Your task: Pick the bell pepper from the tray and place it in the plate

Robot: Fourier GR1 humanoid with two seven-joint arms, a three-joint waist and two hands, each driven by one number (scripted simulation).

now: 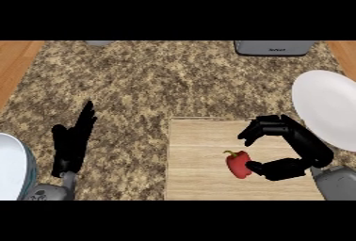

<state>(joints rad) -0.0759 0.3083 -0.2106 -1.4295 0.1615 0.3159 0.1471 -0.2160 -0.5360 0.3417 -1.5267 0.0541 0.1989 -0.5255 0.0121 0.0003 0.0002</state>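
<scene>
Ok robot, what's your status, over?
left hand open, resting at left. right hand open around bell pepper, pepper on tray. plate at right, nothing in the way.

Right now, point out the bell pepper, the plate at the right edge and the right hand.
bell pepper [238, 165]: head view, on its red body.
plate [327, 108]: head view, on its bare white face.
right hand [309, 143]: head view, on its palm.

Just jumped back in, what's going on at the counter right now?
The right robot hand is over the wooden tray, with its fingers arched above the red bell pepper and its thumb beside it, not closed round it. The pepper lies on the tray. The white plate sits just right of the tray, and the part of it in view is bare. The left robot hand rests open at the left.
</scene>
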